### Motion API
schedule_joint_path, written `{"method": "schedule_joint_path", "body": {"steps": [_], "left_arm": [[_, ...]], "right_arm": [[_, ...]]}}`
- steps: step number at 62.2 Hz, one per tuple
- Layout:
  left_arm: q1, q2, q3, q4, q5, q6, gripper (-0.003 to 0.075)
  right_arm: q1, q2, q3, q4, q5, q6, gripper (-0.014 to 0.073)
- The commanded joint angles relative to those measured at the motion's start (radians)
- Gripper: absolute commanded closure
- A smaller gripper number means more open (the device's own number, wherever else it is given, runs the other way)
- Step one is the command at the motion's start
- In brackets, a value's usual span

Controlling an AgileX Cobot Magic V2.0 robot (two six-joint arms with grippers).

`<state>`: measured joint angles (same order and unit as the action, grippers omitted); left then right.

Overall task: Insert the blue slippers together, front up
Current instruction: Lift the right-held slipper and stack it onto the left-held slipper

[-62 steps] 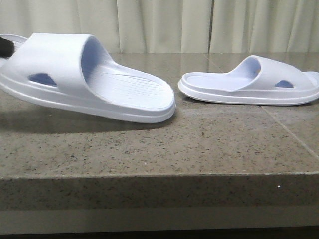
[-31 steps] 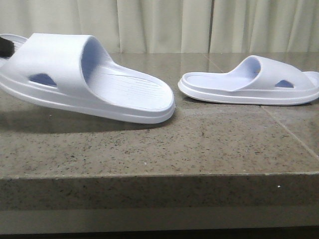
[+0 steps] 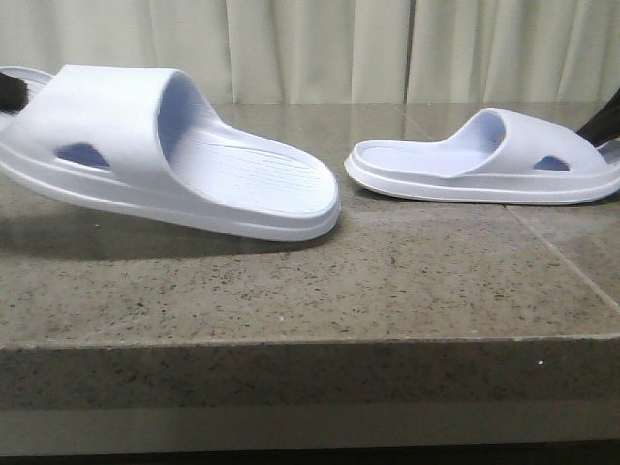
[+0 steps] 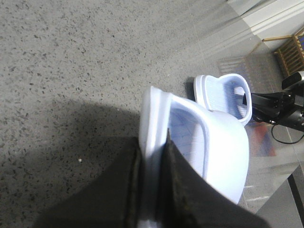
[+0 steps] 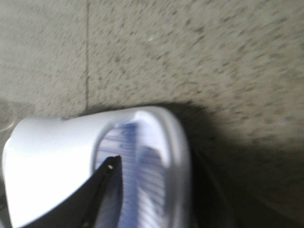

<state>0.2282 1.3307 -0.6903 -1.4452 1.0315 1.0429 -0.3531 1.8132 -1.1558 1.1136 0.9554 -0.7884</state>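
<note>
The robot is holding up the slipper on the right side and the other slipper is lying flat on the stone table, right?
No, it's the left slipper that's held up, tilted; the front view shows it. The right slipper lies flat on the stone table.

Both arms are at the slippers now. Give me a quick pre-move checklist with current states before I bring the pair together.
1. Left end effector clamped on the left slipper rim: ok.
2. Left slipper off the table: ok, tilted, shadow beneath.
3. Right end effector straddling the right slipper rim, one finger inside, one outside: ok.
4. Right end effector closed on the rim: not yet, it is still closing.
5. Right slipper lifted: not ok, it lies flat on the table.
6. Open ends facing each other with a gap between: ok.
</note>
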Motion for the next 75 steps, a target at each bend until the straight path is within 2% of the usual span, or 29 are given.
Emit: {"method": "schedule_joint_path", "body": {"steps": [1, 23, 38, 46, 51, 58, 66, 75], "left_arm": [[-0.004, -0.031, -0.02, -0.076, 0.036, 0.001, 0.0741], [-0.008, -0.031, -0.02, -0.083, 0.02, 0.001, 0.0741], [-0.111, -0.031, -0.02, -0.178, -0.063, 0.003, 0.0741], [-0.216, -0.031, -0.02, -0.235, -0.166, 0.035, 0.0741], [-0.276, -0.031, -0.02, -0.28, -0.232, 0.053, 0.0741], [-0.338, 0.001, -0.025, -0.309, -0.275, 0.063, 0.0741], [-0.367, 0.085, -0.049, -0.323, -0.277, 0.09, 0.0741], [-0.367, 0.166, -0.074, -0.327, -0.271, 0.1, 0.0741]], "right_arm": [[0.013, -0.012, -0.018, -0.001, 0.052, -0.024, 0.0352], [0.015, -0.014, -0.018, 0.044, 0.103, -0.055, 0.0667], [-0.05, -0.143, -0.017, 0.08, 0.151, -0.068, 0.0658], [-0.14, -0.229, -0.013, 0.08, 0.184, -0.057, 0.0658], [-0.205, -0.271, -0.012, 0.081, 0.253, -0.053, 0.0658], [-0.266, -0.319, 0.022, 0.143, 0.288, -0.043, 0.0658], [-0.244, -0.352, 0.083, 0.158, 0.286, -0.05, 0.0658], [-0.169, -0.359, 0.13, 0.161, 0.264, -0.057, 0.0658]]}}
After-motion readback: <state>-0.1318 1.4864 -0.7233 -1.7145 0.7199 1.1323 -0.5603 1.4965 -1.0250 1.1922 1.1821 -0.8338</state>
